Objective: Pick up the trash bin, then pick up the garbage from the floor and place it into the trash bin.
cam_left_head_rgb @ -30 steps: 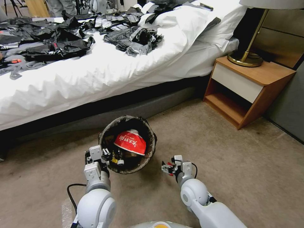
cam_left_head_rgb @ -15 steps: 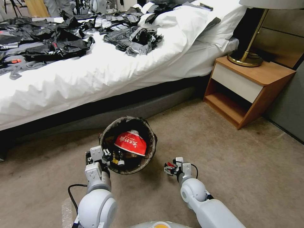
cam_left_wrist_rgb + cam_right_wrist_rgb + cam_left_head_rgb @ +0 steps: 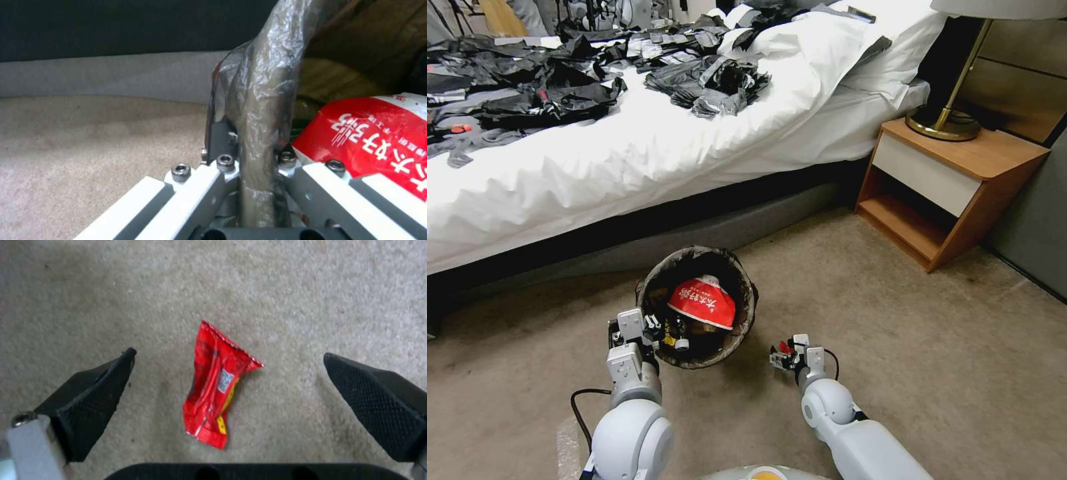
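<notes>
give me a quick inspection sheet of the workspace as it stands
surface: beige carpet floor, no spills seen.
job's things: trash bin with dark liner, tilted toward the camera, a red-and-white packet inside; a red snack packet lies flat on the carpet.
clutter: black bags piled on the bed.
grippers: left end effector clamped on the bin's lined rim; right end effector open above the red snack packet, fingers either side of it, not touching.
cables: black cable looping by the left arm.
surroundings: white bed, wooden nightstand with a brass lamp base.
</notes>
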Available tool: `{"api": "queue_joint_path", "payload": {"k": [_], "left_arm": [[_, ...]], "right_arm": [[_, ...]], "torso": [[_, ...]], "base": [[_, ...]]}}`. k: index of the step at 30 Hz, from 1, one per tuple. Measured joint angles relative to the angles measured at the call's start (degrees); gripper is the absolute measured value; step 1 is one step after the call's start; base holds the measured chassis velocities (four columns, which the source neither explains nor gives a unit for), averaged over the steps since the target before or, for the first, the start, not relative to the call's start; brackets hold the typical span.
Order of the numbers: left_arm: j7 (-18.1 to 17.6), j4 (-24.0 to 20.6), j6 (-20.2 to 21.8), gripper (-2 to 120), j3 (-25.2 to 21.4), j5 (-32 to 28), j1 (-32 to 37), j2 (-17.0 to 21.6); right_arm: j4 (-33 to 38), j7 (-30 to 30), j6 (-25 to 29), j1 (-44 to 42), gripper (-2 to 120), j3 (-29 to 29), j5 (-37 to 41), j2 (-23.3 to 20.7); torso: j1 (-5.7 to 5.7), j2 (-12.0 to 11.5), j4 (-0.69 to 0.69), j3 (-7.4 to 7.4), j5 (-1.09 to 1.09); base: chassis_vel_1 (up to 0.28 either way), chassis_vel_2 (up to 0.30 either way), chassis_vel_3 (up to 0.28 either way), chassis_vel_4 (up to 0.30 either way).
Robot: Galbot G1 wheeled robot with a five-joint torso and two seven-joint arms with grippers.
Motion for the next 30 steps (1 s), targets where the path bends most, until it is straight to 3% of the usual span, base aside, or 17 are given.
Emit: {"api": "queue_joint_path", "payload": {"k": [9, 25, 28, 30], "left_arm": [[0.0, 0.0, 0.0, 0, 0.0, 0.1, 0.0, -0.1], [0.0, 0.1, 0.0, 0, 0.0, 0.1, 0.2, -0.1], [0.0, 0.1, -0.1, 0, 0.0, 0.2, 0.3, -0.2], [0.0, 0.1, -0.1, 0, 0.0, 0.2, 0.3, -0.2]], "right_arm": [[-1.8, -0.7, 1.0, -0.2, 99, 0.6, -0.6, 0.2], [-8.5, -2.9, 5.0, 1.4, 42, 1.5, -3.3, 1.8], [-10.1, -3.2, 5.7, 1.8, 26, 1.8, -3.7, 2.4], [-10.6, -3.5, 6.0, 1.8, 22, 1.9, -3.9, 2.5]], "torso": [[0.00, 0.0, 0.00, 0.00, 0.00], [0.00, 0.0, -0.04, -0.01, -0.06], [-0.01, 0.0, -0.07, -0.01, -0.09], [-0.01, 0.0, -0.06, -0.02, -0.07]], "base": [[0.000, 0.000, 0.000, 0.000], [0.000, 0.000, 0.000, 0.000], [0.000, 0.000, 0.000, 0.000], [0.000, 0.000, 0.000, 0.000]]}}
